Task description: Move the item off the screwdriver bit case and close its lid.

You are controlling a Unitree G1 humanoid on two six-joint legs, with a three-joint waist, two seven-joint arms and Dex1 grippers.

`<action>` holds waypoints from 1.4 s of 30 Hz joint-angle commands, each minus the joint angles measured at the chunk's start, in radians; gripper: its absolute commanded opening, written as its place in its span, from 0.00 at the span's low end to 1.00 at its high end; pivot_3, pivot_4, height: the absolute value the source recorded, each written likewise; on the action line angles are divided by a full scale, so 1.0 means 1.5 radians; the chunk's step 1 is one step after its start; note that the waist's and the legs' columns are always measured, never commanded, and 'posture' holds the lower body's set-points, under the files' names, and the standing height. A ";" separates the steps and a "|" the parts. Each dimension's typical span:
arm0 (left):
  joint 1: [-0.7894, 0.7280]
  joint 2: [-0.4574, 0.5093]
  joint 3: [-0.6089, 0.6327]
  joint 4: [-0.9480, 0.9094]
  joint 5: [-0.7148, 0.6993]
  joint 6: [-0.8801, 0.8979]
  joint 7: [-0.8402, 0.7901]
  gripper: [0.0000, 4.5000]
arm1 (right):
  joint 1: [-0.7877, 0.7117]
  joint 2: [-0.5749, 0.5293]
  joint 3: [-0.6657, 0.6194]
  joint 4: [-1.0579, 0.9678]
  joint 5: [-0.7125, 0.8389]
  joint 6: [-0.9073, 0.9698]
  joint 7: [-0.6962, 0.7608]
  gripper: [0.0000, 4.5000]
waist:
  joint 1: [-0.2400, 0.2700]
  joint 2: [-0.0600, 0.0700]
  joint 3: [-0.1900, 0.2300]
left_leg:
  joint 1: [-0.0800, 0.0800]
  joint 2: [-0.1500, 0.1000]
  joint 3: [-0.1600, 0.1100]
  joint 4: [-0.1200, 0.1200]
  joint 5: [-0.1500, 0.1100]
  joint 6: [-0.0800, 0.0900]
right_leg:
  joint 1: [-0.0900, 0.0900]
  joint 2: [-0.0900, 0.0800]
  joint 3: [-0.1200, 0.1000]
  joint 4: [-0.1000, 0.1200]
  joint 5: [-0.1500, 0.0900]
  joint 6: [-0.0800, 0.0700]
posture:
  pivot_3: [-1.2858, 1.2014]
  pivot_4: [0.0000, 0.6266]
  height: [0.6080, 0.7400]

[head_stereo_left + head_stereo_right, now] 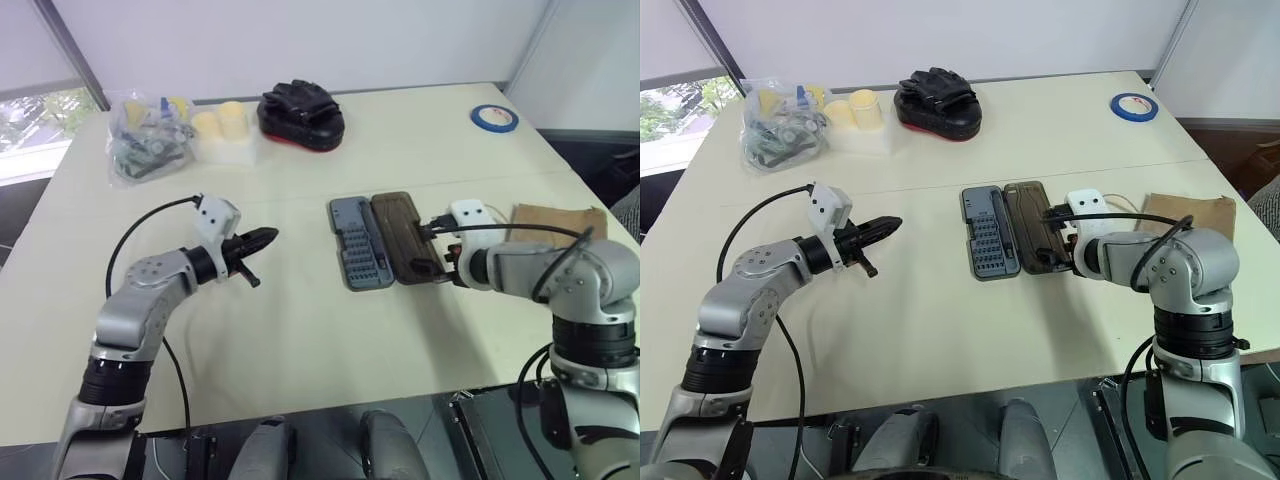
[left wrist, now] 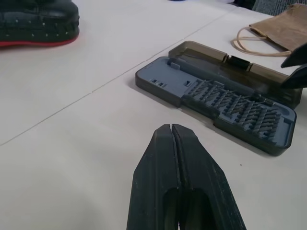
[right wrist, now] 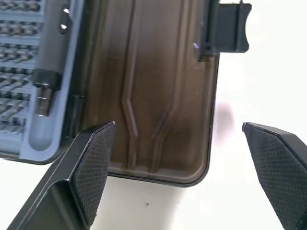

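The screwdriver bit case lies open in the middle of the table, its grey tray of bits on the left. Its smoky brown lid is folded out flat on the right, with the black latch tab on its outer edge. The item, a tan paper bag with string handles, rests flat on the table to the right of the case, apart from it. My right gripper hangs open over the lid's near corner, pointing down, one finger on each side of the lid's outer edge. My left gripper is shut and empty, left of the case, pointing toward it.
A black-and-red mitt, yellow foam pieces and a clear bag of small parts sit at the back left. A blue tape roll lies at the back right. The table's right edge runs just past the paper bag.
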 commanded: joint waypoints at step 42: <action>-0.017 0.004 0.002 -0.009 0.006 -0.018 0.008 0.00 | -0.008 -0.100 0.276 -0.003 -0.235 -0.287 0.373 0.02 | -0.015 -0.003 -0.002 | 0.002 0.001 0.000 -0.001 -0.001 0.001 | 0.001 0.001 0.000 0.000 0.000 0.000 | 0.52 0.24 1.00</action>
